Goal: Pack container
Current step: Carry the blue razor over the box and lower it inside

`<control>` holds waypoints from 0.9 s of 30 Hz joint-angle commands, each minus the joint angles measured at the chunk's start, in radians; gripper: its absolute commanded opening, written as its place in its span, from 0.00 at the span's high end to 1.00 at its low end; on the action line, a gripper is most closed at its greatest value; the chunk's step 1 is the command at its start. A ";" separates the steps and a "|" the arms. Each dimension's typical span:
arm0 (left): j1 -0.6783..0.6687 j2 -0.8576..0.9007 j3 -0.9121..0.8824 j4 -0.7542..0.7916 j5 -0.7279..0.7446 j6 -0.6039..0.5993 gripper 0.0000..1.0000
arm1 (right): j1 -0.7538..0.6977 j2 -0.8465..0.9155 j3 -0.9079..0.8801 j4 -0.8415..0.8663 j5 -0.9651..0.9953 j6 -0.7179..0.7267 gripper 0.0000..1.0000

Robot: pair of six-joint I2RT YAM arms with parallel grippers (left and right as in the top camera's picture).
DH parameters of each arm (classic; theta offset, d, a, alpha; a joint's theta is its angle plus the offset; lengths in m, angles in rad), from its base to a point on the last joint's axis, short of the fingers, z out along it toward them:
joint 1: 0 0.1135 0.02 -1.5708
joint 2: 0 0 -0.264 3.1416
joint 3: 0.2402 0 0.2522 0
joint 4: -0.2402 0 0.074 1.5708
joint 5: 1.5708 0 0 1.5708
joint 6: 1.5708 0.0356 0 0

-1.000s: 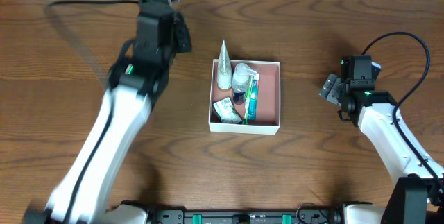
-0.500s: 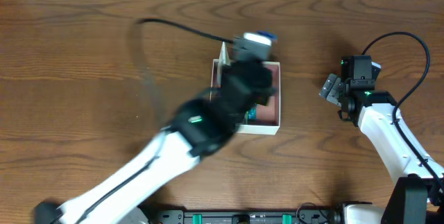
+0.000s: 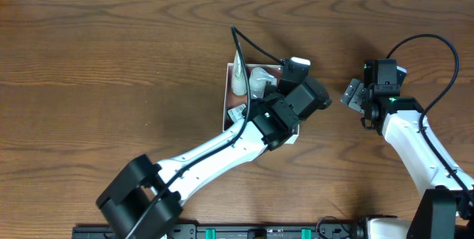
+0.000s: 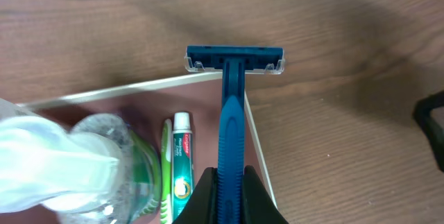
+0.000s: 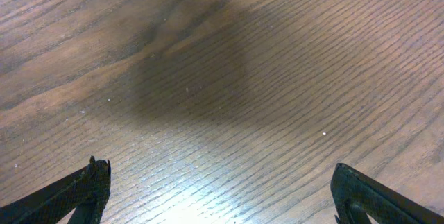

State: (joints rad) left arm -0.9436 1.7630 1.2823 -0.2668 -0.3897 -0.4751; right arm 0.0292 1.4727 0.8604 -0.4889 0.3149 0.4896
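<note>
At mid-table, seen from overhead, the left arm (image 3: 215, 149) stretches diagonally from the near edge, its wrist bent over the right side of the container (image 3: 225, 100), a white-walled square box with a pinkish inside. The left gripper (image 4: 229, 184) is clenched on the handle of a blue razor (image 4: 231, 116), black fingers (image 4: 201, 195) pressing it from both sides. The wrist view shows the razor pointing away from the gripper, its head over the box's far corner and its handle running above the right wall. Inside the box lie a toothpaste tube (image 4: 182, 163), a green-and-white toothbrush (image 4: 166, 156) just beside it, and a clear bottle (image 4: 111, 144). Well apart to the right, the right gripper (image 3: 354, 93) hangs over bare wooden table (image 5: 229, 64), fingers spread wide and holding nothing.
</note>
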 commanded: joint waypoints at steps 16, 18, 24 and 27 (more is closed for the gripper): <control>0.002 0.048 -0.007 -0.007 -0.023 -0.085 0.77 | -0.003 -0.001 0.002 -0.001 0.021 0.003 0.01; 0.002 0.048 -0.007 -0.007 -0.023 -0.085 0.77 | -0.003 -0.001 0.002 -0.001 0.021 0.003 0.01; 0.002 0.047 -0.007 -0.007 -0.023 -0.084 0.76 | -0.003 -0.001 0.002 -0.001 0.021 0.003 0.01; 0.002 0.031 -0.006 -0.017 -0.023 -0.065 0.76 | -0.003 -0.001 0.002 -0.001 0.021 0.003 0.01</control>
State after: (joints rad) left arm -0.9436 1.8050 1.2823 -0.2733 -0.3958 -0.5526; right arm 0.0292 1.4727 0.8604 -0.4892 0.3149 0.4892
